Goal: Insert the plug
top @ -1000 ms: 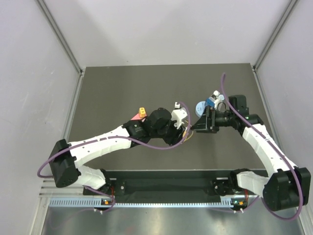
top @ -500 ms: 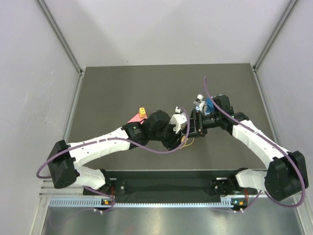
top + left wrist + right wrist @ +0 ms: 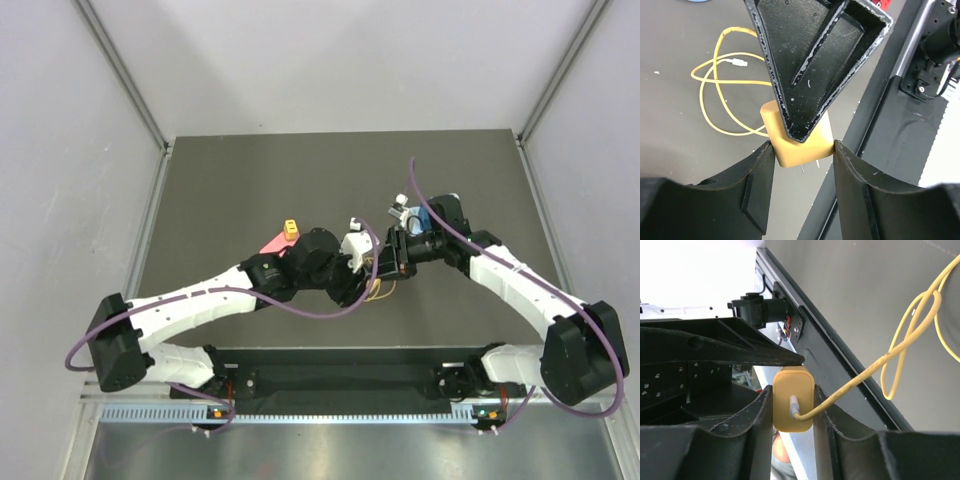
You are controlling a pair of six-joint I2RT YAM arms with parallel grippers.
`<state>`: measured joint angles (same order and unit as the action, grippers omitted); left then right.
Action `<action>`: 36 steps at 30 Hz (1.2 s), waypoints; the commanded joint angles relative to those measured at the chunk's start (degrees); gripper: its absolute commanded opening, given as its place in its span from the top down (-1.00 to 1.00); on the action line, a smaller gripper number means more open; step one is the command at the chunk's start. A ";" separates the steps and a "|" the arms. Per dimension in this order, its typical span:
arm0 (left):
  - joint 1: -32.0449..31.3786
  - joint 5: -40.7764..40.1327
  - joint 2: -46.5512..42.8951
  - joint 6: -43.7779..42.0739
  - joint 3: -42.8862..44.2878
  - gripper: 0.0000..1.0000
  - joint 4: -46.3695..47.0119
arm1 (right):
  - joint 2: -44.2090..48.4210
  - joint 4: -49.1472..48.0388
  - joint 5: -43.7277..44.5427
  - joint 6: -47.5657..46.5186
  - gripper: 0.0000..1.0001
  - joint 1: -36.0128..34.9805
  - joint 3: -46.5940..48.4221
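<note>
The plug [image 3: 801,144] is a small yellow squarish block with two metal prongs underneath, held well above the dark table. My left gripper [image 3: 803,149] is shut on it, its fingertips touching both sides. My right gripper [image 3: 793,396] is also shut on the plug [image 3: 792,407], whose face has a silver connector with the thin yellow wire [image 3: 910,335] running out. The wire [image 3: 710,100] lies looped on the table, its free white end [image 3: 737,62] loose. In the top view the two grippers [image 3: 368,262] [image 3: 393,256] meet at mid-table and hide the plug.
A loose yellow-orange block [image 3: 290,230] sits on a pink piece [image 3: 271,243] left of my left wrist. A blue and white object [image 3: 421,214] lies behind my right wrist. A black rail [image 3: 350,376] runs along the table's near edge.
My right arm has swung left from about a hand's width away and closed on the plug held by my left gripper. My left arm has shifted slightly.
</note>
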<state>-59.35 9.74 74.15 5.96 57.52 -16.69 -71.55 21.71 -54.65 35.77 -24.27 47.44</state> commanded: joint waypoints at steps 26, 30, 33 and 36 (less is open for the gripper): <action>0.03 -28.81 -13.51 11.88 8.03 -0.97 -6.95 | 20.22 30.31 75.81 -8.43 1.00 13.99 26.81; 0.11 -33.01 -14.03 13.02 10.33 -0.97 -8.88 | 17.06 30.76 77.68 -11.24 1.00 14.25 30.43; 0.38 -38.11 -14.73 13.29 10.07 -0.97 -9.68 | 14.78 26.64 77.42 -12.74 1.00 14.16 28.42; 1.25 -42.08 -13.69 14.69 9.89 -0.98 -12.22 | 14.24 11.46 73.92 -15.54 1.00 14.16 18.95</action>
<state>-58.92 -25.45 60.40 18.59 66.00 -25.76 -55.46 44.27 19.59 24.36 -10.33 72.58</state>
